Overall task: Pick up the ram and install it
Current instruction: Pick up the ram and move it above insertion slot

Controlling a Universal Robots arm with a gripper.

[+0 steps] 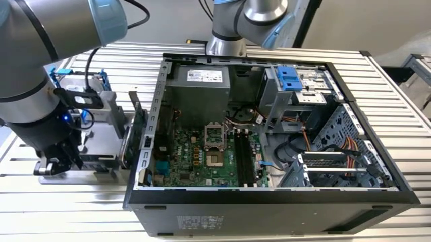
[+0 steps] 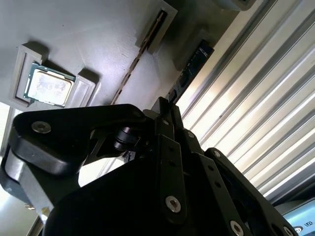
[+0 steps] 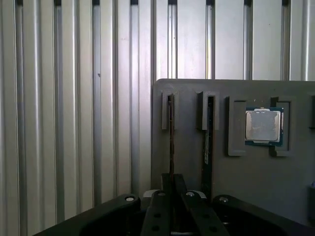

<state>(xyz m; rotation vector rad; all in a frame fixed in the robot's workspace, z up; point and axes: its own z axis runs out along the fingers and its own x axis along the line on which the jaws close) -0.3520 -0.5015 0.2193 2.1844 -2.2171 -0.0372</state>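
The gripper (image 3: 173, 179) is clenched on the ram (image 3: 171, 137). In both wrist views its black fingers (image 3: 166, 183) are drawn together on the middle of the stick, with no gap showing beside it. The ram stands on edge in a narrow slot of a grey holder tray (image 3: 189, 147), in the slot nearest the tray's border. In the second wrist view its blue face with dark chips shows.

A second memory stick (image 3: 209, 132) stands just beside it in the neighbouring slot, parallel and apart. Beyond that stick a processor (image 3: 264, 125) with a silver lid lies flat in its own square recess. The tray rests on a ribbed aluminium table (image 3: 74, 123).

In the exterior view the gripper is low at the exterior view's left, and the arm (image 1: 40, 65) reaches down to it from the upper left corner. A hard drive in a blue frame (image 1: 77, 88) stands behind the arm. A green expansion card (image 1: 135, 126) stands upright between the tray and an open computer case (image 1: 269, 206).

The case fills the middle and the exterior view's right. Inside it lies the green motherboard (image 1: 202, 156), whose long dark memory slots (image 1: 244, 156) run near its centre. A grey power supply (image 1: 199, 88) sits at the far wall, and a blue drive caddy (image 1: 288, 78) sits toward the upper right.
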